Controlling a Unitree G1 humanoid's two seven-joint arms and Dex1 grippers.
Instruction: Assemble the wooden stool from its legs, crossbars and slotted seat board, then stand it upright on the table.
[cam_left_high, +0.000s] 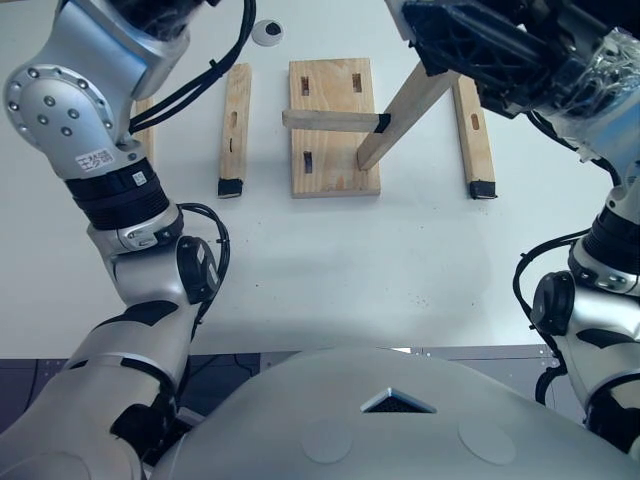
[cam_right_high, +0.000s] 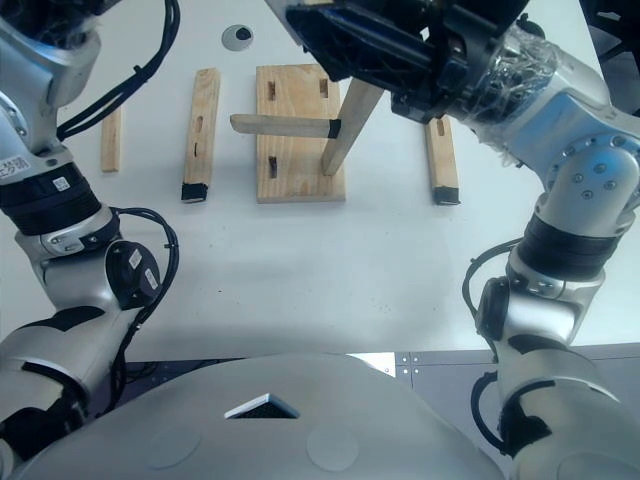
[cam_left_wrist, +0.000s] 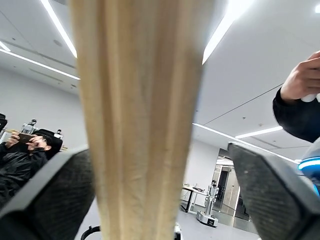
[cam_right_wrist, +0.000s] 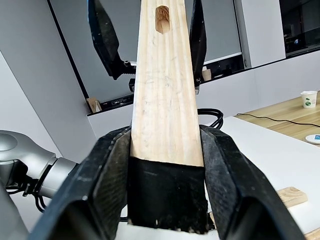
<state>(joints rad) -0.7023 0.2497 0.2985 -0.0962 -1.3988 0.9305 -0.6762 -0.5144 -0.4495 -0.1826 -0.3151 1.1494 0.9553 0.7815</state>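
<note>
While right pincer (cam_right_wrist: 166, 150) clamps leg (cam_left_high: 402, 112) (tilted) | seat board (cam_left_high: 332, 178) lies flat beneath

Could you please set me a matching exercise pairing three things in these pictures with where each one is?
Things:
1 seat board
2 raised leg
3 round disc

Places:
A clamped in the right pincer
B on the table, just past the seat board's far corner on the robot's left
C lying flat at the table's middle

Pairs: 1-C, 2-A, 3-B
</note>
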